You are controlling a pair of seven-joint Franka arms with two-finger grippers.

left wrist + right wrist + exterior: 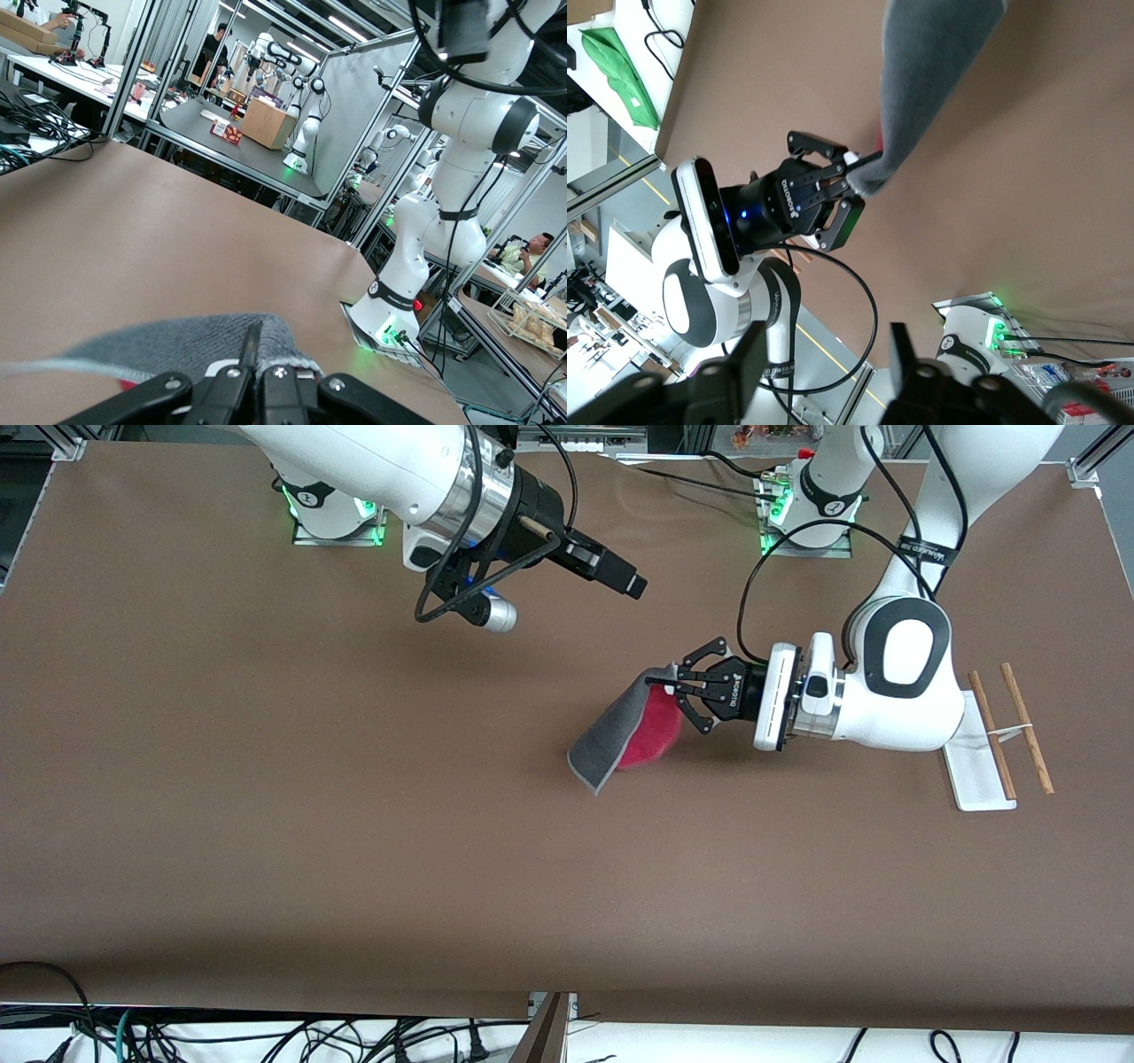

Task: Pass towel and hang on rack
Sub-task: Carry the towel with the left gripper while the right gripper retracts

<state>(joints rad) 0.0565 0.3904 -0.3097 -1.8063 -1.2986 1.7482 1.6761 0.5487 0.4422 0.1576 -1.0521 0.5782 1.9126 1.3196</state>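
I see the left claw [675, 687] pinched shut on one corner of the towel [620, 731], up over the middle of the brown worktop [266, 797]. The cloth hangs from that corner, its dark grey side turned toward the front camera and the pink-red side bulging out beneath it; I cannot tell whether the lowest corner touches the worktop. In the left wrist view the claw [257, 381] is cut off at the frame's edge, and only a soft, knitted-looking grey fold of the towel [190, 345] with its light stitched edge shows above the fingers.

The right claw [633, 586] hangs apart from the towel, over the worktop toward the arms' bases. Its fingers [901, 354] stand apart with nothing between them, seen in the right wrist view, which also shows the left claw [864, 177] clamped on the towel [921, 80] farther off.

The rack [997, 735] sits at the left arm's end of the worktop, partly hidden by the left arm's wrist: a flat white base, two thin brown wooden rods lying parallel, and a thin white crosspiece joining them
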